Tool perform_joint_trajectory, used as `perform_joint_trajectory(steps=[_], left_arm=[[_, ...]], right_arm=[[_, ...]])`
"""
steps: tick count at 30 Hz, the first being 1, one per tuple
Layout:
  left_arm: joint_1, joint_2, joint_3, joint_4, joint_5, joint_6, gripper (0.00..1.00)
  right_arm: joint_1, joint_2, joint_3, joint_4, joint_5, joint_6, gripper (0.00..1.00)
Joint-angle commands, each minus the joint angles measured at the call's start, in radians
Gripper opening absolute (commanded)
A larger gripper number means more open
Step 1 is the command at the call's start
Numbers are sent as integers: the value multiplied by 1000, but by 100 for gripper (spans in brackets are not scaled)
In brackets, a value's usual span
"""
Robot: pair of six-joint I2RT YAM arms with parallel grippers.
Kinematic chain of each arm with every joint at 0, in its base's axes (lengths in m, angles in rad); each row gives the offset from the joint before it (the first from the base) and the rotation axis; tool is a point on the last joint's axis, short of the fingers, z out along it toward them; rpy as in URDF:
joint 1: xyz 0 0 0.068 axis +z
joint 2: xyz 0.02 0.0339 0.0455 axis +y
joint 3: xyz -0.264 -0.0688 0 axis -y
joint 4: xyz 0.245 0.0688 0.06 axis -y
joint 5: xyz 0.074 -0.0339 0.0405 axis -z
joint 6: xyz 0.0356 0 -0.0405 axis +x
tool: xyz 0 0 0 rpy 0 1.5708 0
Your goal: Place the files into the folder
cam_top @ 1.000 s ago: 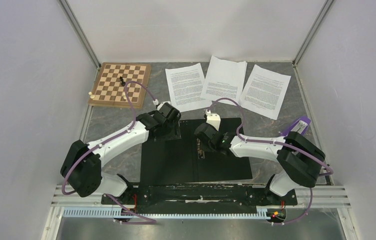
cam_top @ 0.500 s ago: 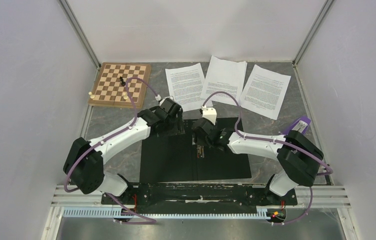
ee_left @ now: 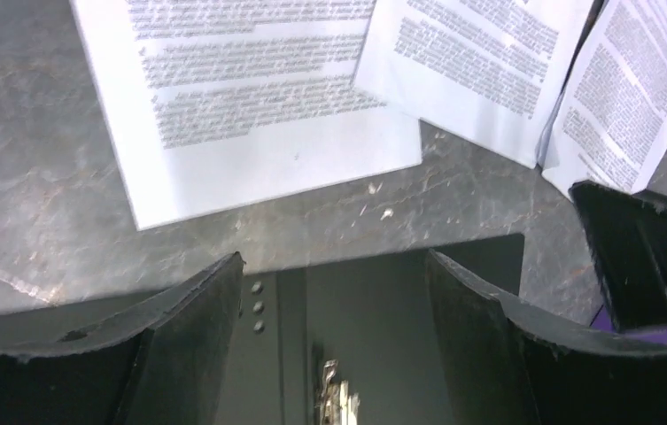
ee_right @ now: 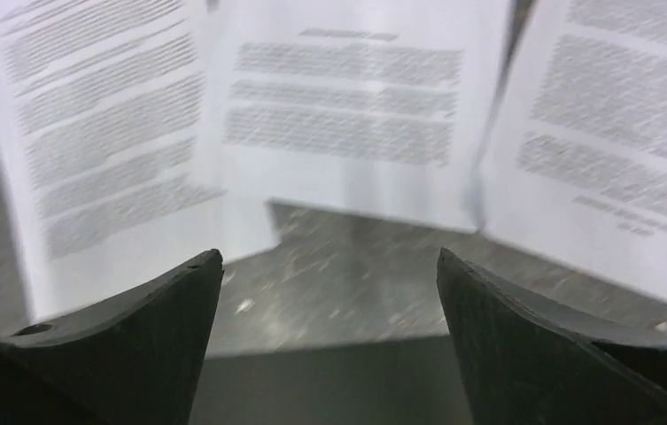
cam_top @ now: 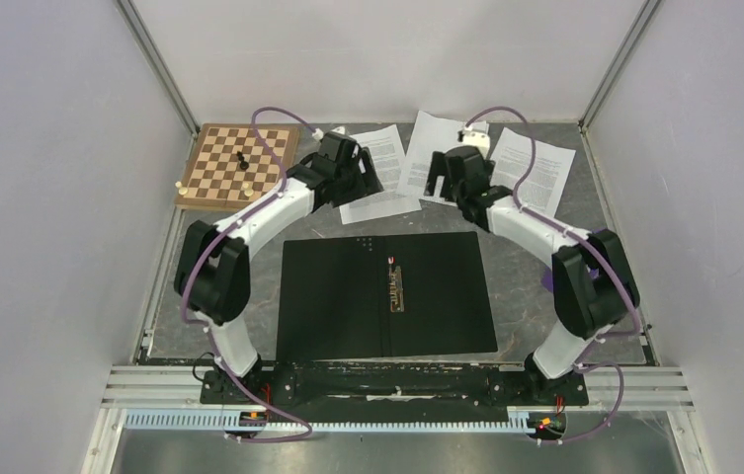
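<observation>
folder (cam_top: 333, 296) lying open, files (cam_top: 415, 158) beyond, chessboard (cam_top: 219, 166) left

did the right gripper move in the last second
Yes. The right gripper left the folder and swung toward the far wall; it now hangs over the middle sheet.

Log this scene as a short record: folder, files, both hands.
folder: open flat, black inside up, no sheet in it
files: three printed sheets on the table beyond the folder
left hand: open, empty, by the left sheet
right hand: open, empty, by the middle sheet
chessboard: far left, pieces on it
</observation>
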Motion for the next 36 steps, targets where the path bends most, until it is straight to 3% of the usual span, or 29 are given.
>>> perform_joint_trajectory(steps=[1, 6, 10, 13, 21, 33, 36], left_arm=[[1, 104, 147, 91, 105, 74, 81], [2, 137, 183, 77, 169, 62, 79], [2, 110, 148, 66, 184, 66, 79], [2, 82, 105, 68, 190, 54, 79], [0, 64, 68, 77, 199, 39, 77], [2, 48, 59, 57, 200, 36, 75], [1, 46, 57, 51, 196, 36, 75]], right_arm=[[-111, 117, 104, 39, 14, -72, 91], [-140, 332, 323, -113, 124, -123, 71], [-148, 424, 389, -172, 162, -119, 65], [-152, 429, 380, -194, 238, -108, 63], [-162, 405, 343, -198, 260, -113, 61], [-211, 405, 268, -168, 119, -99, 50], [-216, 392, 235, -159, 119, -88, 43]])
